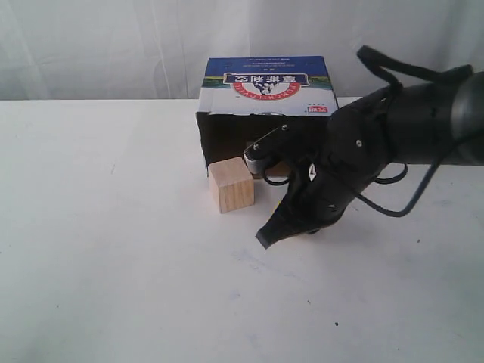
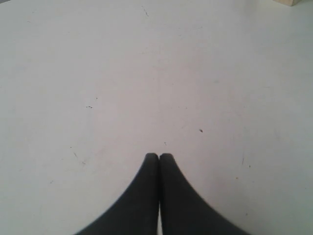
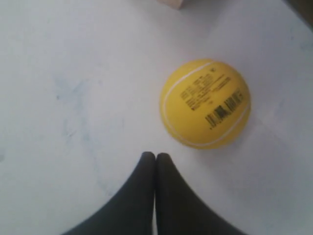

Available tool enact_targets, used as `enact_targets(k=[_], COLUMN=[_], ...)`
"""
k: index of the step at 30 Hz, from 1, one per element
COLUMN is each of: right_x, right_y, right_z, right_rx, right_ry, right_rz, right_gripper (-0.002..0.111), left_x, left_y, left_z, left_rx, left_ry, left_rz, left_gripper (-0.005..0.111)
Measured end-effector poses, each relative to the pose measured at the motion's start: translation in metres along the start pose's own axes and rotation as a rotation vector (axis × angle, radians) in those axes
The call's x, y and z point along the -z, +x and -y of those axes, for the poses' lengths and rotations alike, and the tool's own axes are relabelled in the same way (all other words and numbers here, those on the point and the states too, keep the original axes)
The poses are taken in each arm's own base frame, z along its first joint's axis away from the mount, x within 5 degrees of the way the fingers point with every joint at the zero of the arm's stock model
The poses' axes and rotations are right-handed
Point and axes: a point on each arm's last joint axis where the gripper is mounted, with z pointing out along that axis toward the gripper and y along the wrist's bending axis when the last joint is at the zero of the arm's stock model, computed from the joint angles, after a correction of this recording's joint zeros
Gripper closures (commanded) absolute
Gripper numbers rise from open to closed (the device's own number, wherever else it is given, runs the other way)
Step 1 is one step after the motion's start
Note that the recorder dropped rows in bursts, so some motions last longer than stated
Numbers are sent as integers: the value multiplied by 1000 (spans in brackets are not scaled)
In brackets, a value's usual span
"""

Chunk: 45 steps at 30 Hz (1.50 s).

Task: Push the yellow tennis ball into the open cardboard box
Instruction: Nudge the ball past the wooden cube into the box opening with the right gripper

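Note:
The yellow tennis ball point(image 3: 205, 104) lies on the white table in the right wrist view, its dark printed marks facing up. It sits just ahead of my right gripper point(image 3: 155, 155) and a little to one side, with a narrow gap between them. That gripper is shut and holds nothing. In the exterior view the right gripper point(image 1: 265, 238) points down at the table in front of the open cardboard box point(image 1: 265, 91), and the arm hides the ball. My left gripper point(image 2: 159, 155) is shut over bare table and does not show in the exterior view.
A pale wooden cube point(image 1: 231, 184) stands against the left part of the box's dark opening, left of the right arm. Its corner also shows as the cube point(image 3: 171, 3) beyond the ball. The white table point(image 1: 113, 265) stretches wide to the left and front.

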Motion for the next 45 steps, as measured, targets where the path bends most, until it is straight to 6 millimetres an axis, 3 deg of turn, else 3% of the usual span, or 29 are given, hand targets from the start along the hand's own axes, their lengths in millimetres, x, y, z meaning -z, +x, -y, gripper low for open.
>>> enact_targets(k=[5,8,11,19,32,38,45], right_x=[-39,-47,-51,-47,-44,-37,-17], right_y=[-16,-33,-37,-50,-42,-40,-38], right_z=[19,24,26,34,43,55,54], right_rx=[-29,-25,-18,18,-17,-25,-37], right_ry=[22,35,40,78,101,142,150], right_rz=[0,48,63,113,17,20,-6], right_gripper=[108,108,108,108,108,108,108], left_x=[0,0,0,0,0,0,0], left_y=[0,0,0,0,0,0,0], left_z=[0,0,0,0,0,0,0], left_rx=[0,0,0,0,0,0,0], left_ry=[0,0,0,0,0,0,0], left_rz=[0,0,0,0,0,0,0], left_gripper=[107,107,107,107,107,107,107])
